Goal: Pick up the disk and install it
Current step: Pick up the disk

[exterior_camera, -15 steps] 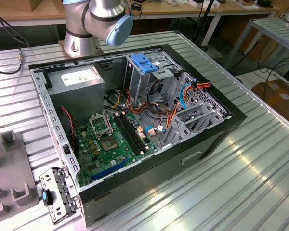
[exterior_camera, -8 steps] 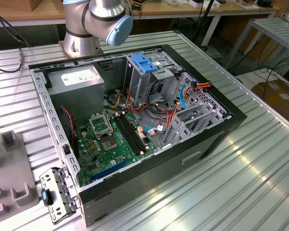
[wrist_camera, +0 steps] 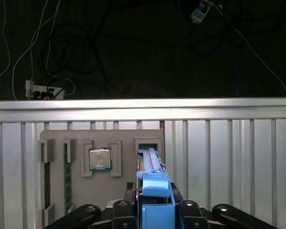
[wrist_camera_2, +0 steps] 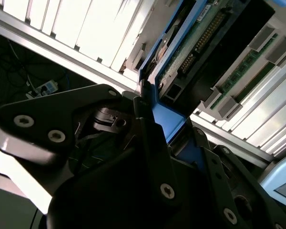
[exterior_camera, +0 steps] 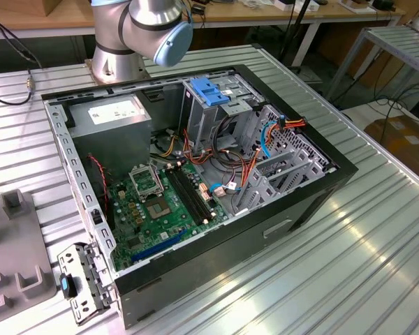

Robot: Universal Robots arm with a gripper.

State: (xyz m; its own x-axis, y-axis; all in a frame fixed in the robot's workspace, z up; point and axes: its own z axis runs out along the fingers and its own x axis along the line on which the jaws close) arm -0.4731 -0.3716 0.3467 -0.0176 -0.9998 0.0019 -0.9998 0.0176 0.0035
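Two black fingers are pressed onto the blue rails of the disk, which is held edge-on at a slot of the grey tray on the desk.

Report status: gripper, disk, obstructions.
The gripper shut on the disk at its blue rail. Disk edge-on at the grey tray slot, not yet in the case. Nothing seen in the way.

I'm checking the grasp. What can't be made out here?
The disk: edge-on in the first wrist view; the gripper covers its near end in the second wrist view.
The arm: cut off by the exterior view's top edge.
The drive cage: inside hidden by its walls, exterior view.
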